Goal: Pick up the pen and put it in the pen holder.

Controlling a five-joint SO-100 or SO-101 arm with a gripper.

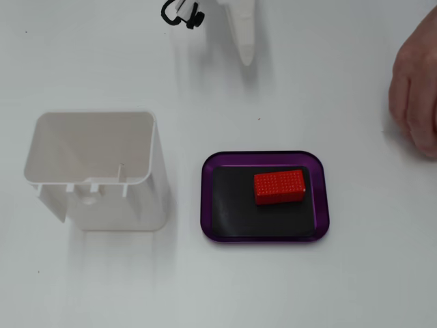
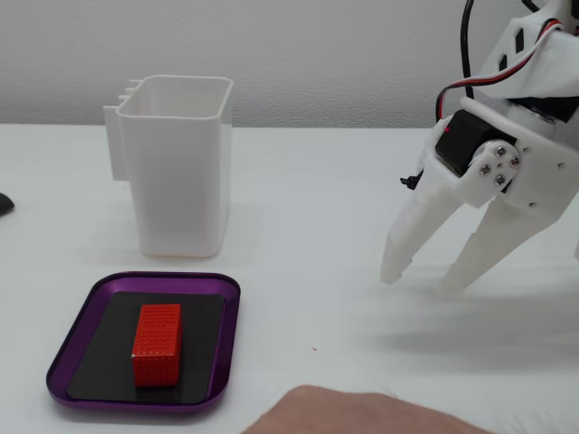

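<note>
The pen cannot be seen in either fixed view right now. A person's hand is coming in at the right edge of a fixed view, resting low over the white worktop, and it is showing at the bottom edge of the other fixed view too.

The pen holder is standing upright on the worktop, and it is looking empty inside from above. In a fixed view the pen holder is standing just behind a purple tray. The tray is lying flat beside the holder, a little apart from it. A red block is sitting on the tray's black middle.

The pincer is hanging just above the worktop, well apart from the holder and tray. Its two white fingers are spread apart, and it is holding nothing.
</note>
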